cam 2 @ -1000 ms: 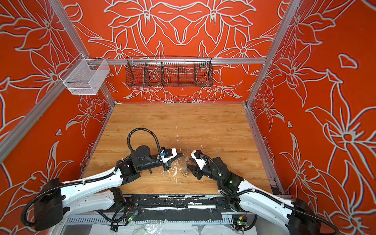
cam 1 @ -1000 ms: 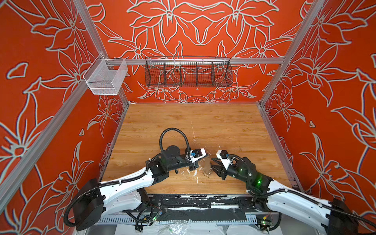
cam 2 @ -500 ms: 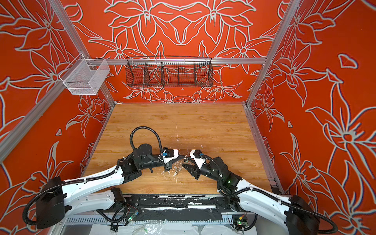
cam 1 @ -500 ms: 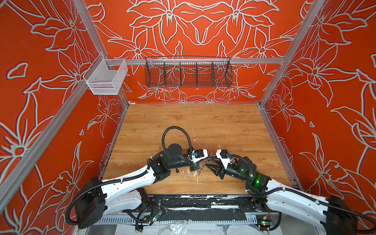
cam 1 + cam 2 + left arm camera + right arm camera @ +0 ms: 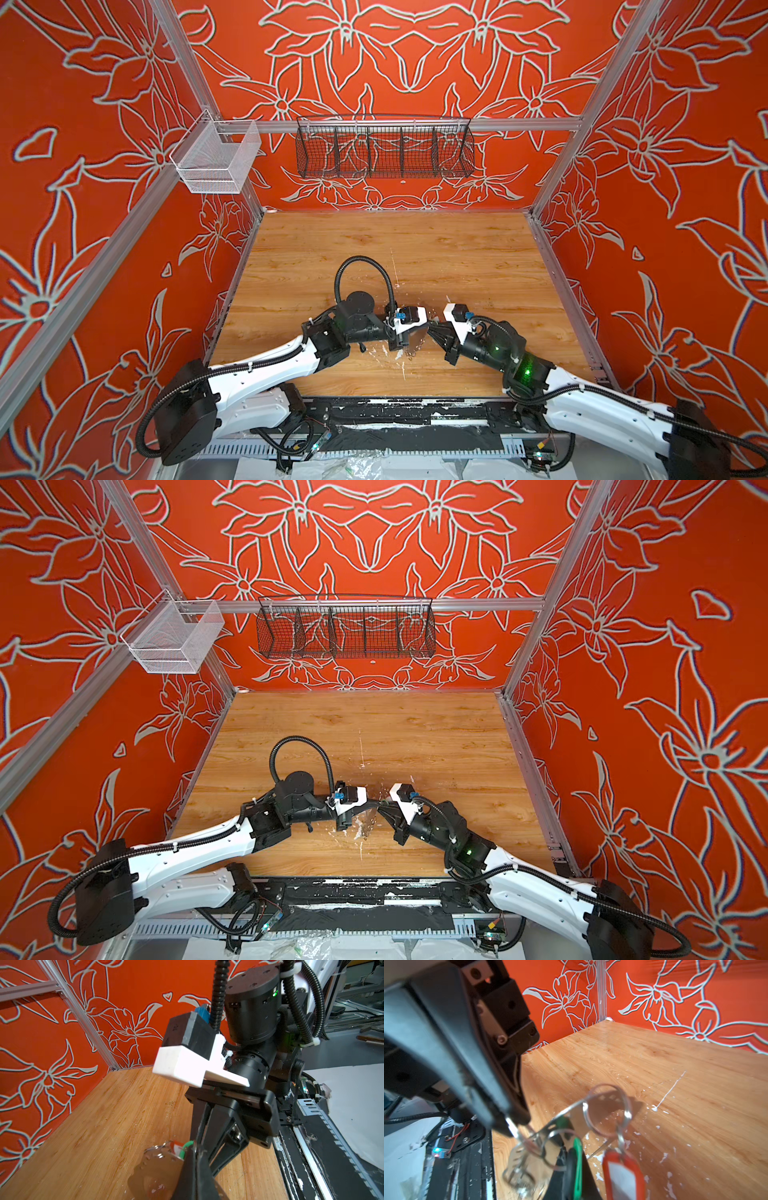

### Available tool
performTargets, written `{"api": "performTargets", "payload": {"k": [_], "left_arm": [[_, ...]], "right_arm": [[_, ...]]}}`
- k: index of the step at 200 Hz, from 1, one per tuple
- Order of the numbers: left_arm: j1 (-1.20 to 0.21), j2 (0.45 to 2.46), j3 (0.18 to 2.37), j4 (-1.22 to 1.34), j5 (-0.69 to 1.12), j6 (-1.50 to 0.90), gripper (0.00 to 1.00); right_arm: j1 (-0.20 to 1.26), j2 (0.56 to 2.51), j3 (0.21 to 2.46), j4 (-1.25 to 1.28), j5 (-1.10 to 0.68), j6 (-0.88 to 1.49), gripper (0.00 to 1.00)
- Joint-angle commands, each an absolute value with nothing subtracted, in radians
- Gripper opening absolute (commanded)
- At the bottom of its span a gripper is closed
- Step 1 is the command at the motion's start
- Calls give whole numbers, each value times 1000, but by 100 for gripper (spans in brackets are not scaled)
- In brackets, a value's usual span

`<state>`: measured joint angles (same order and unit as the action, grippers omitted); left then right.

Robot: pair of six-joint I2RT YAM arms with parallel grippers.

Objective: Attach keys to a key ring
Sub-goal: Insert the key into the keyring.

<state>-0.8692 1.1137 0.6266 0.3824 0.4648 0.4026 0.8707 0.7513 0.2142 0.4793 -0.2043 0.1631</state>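
Note:
My two grippers meet tip to tip low over the near middle of the wooden table. In the left wrist view my left gripper (image 5: 196, 1150) is shut on the rim of the key ring (image 5: 158, 1167), a flat grey oval hoop held off the table. The right wrist view shows my right gripper (image 5: 571, 1155) shut on the green key's tag (image 5: 578, 1159). The orange-red key's tag (image 5: 623, 1176) dangles from a wire split ring (image 5: 608, 1109) on the hoop (image 5: 519, 1155). In both top views the left gripper (image 5: 419, 332) (image 5: 369, 807) and right gripper (image 5: 434, 330) (image 5: 382, 808) almost touch.
White paint flecks (image 5: 399, 357) dot the table under the grippers. A black rail (image 5: 415, 409) runs along the front edge. A white mesh basket (image 5: 216, 162) hangs on the left wall. A black wire basket (image 5: 384, 149) hangs on the back wall, well above the table.
My right gripper has stayed nearly in place and has gone from open to shut. The left gripper shifted slightly right and stayed shut.

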Motion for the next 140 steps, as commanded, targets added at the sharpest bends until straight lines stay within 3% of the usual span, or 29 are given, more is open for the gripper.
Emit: {"api": "performTargets", "payload": {"k": [1,39,50,82,140], "left_arm": [[-867,1102,641,420,430,394,0],[-867,1080,623,427,281,367,0],[-867,1073,612,444,234,353,15],[-867,1045,565,517,158,324,35],[-864,930,479,591,-13,238,38]], "right_arm": [[873,735,235,450,-150,150,0],[873,714,307,264,-28,110,0],[872,714,357,186,21,75,0],[872,796,487,28,131,-80,0],[872,1064,860,-363,149,-371,0]]}}
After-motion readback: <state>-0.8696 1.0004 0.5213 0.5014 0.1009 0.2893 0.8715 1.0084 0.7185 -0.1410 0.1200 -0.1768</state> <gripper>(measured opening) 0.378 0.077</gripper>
